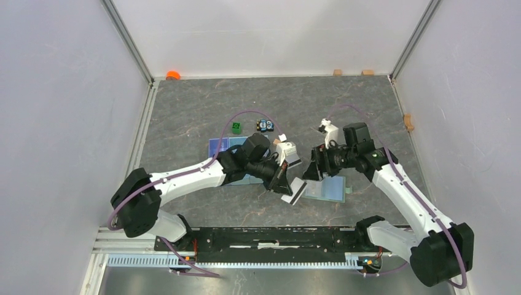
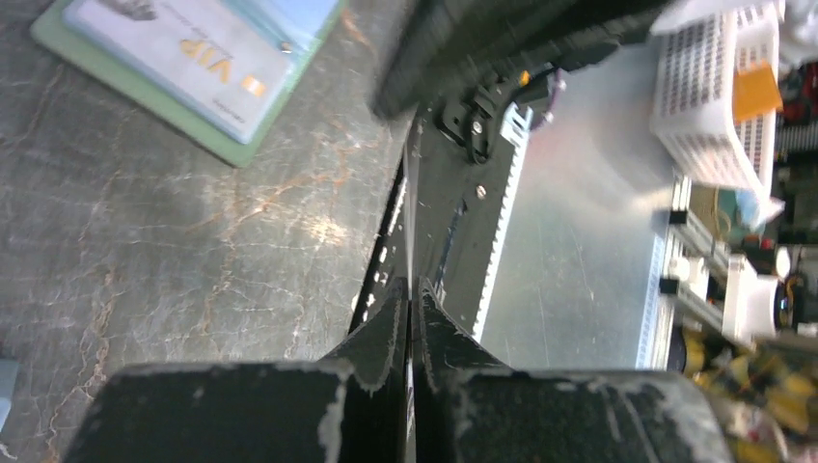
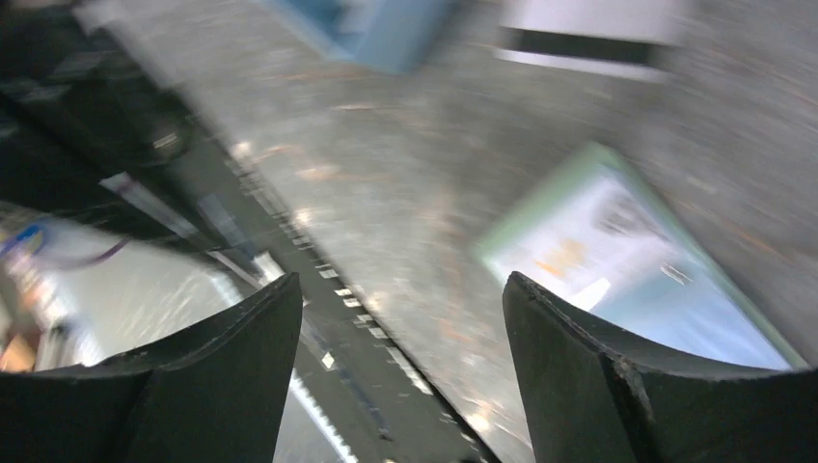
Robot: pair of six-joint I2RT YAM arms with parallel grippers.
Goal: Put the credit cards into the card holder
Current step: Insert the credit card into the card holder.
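A dark-striped credit card is pinched between the closed fingers of the left gripper, just beside the open card holder, which is laid on the table. The right gripper is spread wide, with nothing held.

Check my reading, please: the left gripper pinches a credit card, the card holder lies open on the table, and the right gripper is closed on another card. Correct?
Not quite: the right gripper is open and empty, as the right wrist view shows, jaws wide apart. The left gripper does pinch a credit card, and the card holder lies open on the table.
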